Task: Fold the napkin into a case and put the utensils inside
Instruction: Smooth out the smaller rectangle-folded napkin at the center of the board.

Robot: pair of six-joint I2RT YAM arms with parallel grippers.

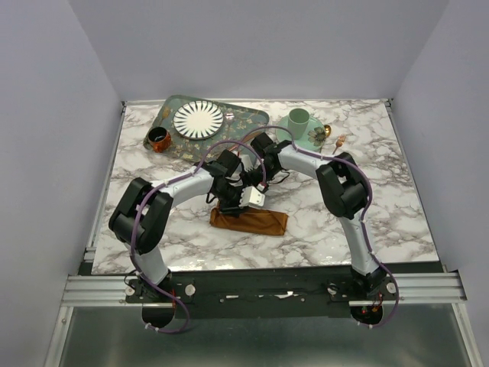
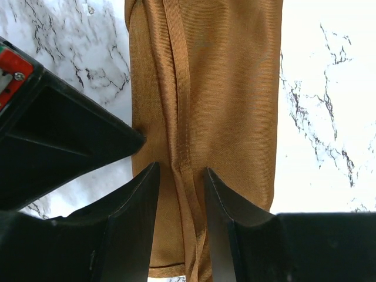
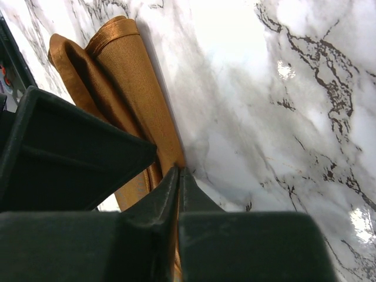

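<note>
**Cloth narrowed to a strip, both grippers on it**

The marble table carries a patterned tray at its far left. The napkin lies towards the middle of the near edge, already folded into a long, narrow band. From where I stand it looks like a case half made, with one open loop showing at the end in the right wrist view.

The right gripper has its fingers pressed together on the napkin's long edge, a sliver of cloth pinched between them. The left gripper is partly spread and straddles the raised hem without clamping it.

To my eye the fold should be finished with the pinched edge drawn straight across while the left holds the band flat, so that the layers do not skew.

The fork and spoon wait close together near the far right corner
</note>
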